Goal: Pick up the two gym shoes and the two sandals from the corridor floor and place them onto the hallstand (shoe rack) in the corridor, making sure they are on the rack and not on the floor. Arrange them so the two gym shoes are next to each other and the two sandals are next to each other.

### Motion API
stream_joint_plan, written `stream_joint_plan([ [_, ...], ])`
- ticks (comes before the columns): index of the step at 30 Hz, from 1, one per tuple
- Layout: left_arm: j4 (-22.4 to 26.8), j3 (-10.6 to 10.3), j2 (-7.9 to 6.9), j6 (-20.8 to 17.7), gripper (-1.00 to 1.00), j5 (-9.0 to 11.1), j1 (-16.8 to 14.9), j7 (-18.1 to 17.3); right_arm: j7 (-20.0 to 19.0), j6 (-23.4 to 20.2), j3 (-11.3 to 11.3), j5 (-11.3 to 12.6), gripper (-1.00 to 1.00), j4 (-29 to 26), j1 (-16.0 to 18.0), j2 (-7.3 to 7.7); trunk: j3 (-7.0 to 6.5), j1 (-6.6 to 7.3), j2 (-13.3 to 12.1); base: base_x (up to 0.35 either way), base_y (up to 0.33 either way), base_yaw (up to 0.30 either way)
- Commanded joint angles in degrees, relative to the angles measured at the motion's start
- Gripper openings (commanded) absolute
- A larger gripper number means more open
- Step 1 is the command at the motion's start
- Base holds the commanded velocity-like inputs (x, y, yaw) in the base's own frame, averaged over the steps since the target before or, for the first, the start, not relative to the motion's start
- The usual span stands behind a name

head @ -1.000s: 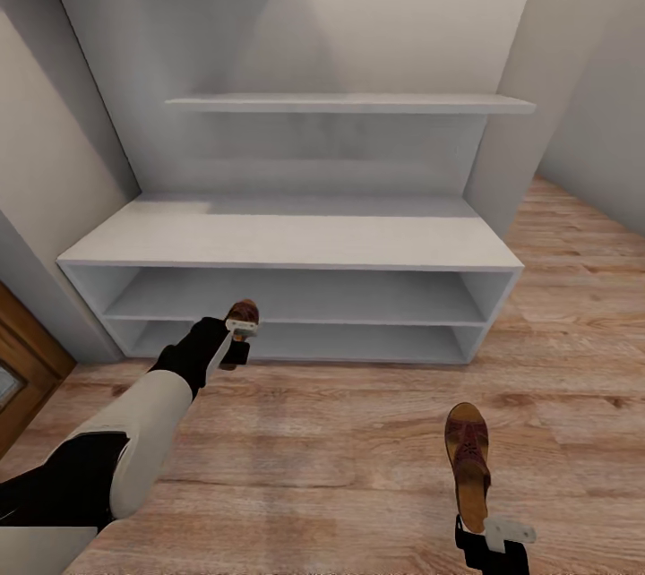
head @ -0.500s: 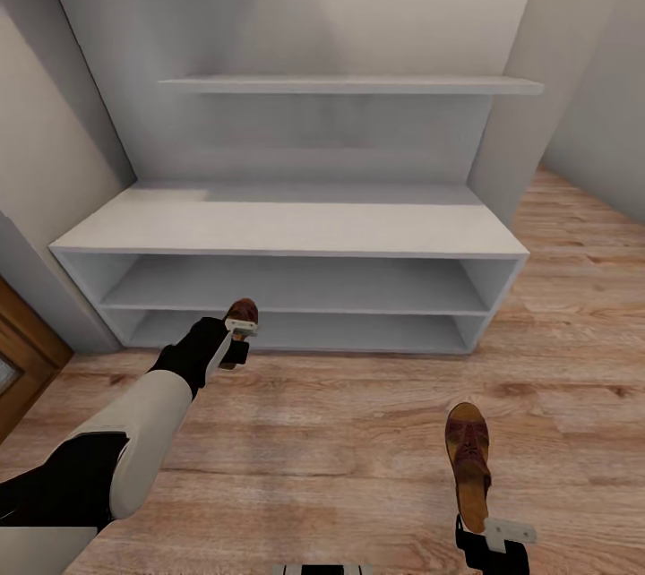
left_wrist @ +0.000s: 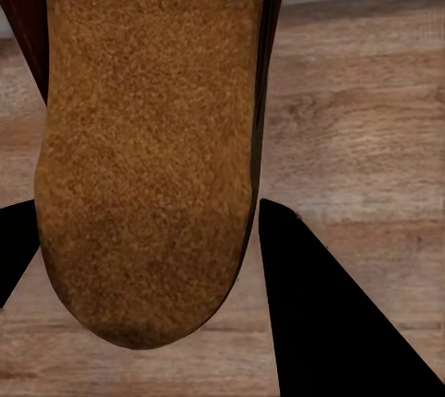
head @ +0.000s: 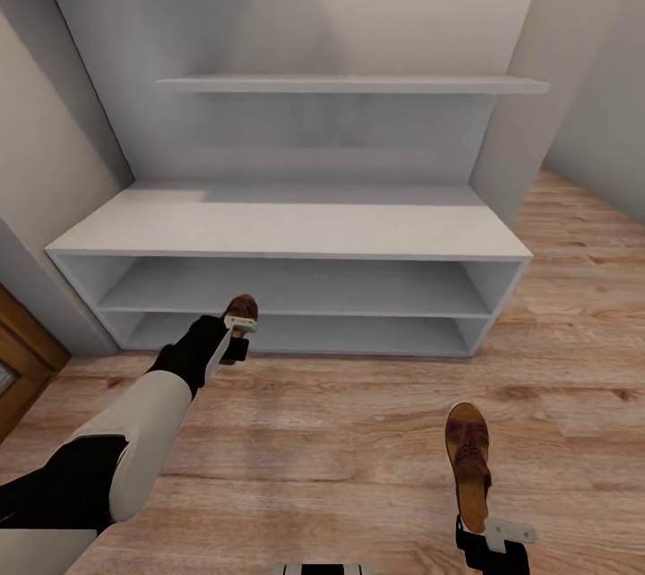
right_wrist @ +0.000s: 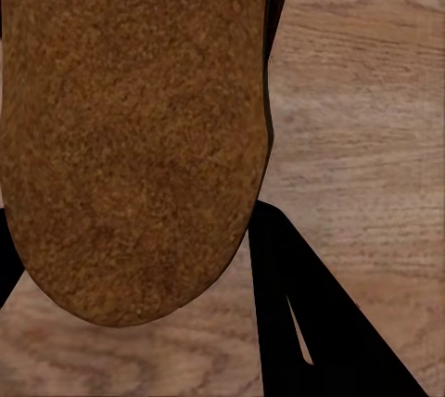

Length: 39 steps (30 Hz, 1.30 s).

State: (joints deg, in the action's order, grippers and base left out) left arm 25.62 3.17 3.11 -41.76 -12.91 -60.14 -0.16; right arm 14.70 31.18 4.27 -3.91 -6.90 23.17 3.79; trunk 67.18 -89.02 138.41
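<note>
The white-grey hallstand stands straight ahead against the wall, its top and both open shelves bare. My left gripper is shut on one dark brown sandal, held just in front of the lower shelves above the floor. Its tan footbed sits between the black fingers in the left wrist view. My right gripper is shut on the other sandal, toe pointing toward the rack, low over the wood-plank floor. That sandal's footbed shows beside a finger. The gym shoes are out of view.
A floating shelf hangs above the bench top. A brown wooden door stands at the left, beside a wall corner. A wall edge flanks the rack on the right, with open floor beyond it.
The whole picture has shifted slightly, so the camera moved and the hallstand looks a little nearer. Both arms hold their sandals as before.
</note>
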Motion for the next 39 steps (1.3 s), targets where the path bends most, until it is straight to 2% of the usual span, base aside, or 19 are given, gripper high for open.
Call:
stream_joint_plan([
  [1,0.09,0.34,0.06,-0.25,-1.00,-0.44,-0.01,-0.21,-0.11,0.20,0.39,-0.23,-1.00,0.05,0.03,-0.02,0.05,-0.01,0.02,0.255,0.048,0.000],
  [8,0.13,0.35,0.01,-0.18,-1.00,-0.45,0.02,-0.19,-0.11,0.20,0.39,-0.26,-1.00,0.05,0.03,-0.02,0.05,-0.01,0.02,0.260,0.067,0.000],
  [32,0.14,0.43,-0.21,-0.09,-1.00,-0.45,0.02,-0.10,-0.02,0.20,0.39,-0.31,-1.00,0.05,0.03,-0.02,0.05,-0.01,0.02,0.091,0.026,0.000],
  [39,0.14,0.43,-0.20,-0.08,-1.00,-0.45,0.02,-0.10,-0.02,0.20,0.39,-0.31,-1.00,0.05,0.03,-0.02,0.05,-0.01,0.02,0.247,0.001,0.000],
])
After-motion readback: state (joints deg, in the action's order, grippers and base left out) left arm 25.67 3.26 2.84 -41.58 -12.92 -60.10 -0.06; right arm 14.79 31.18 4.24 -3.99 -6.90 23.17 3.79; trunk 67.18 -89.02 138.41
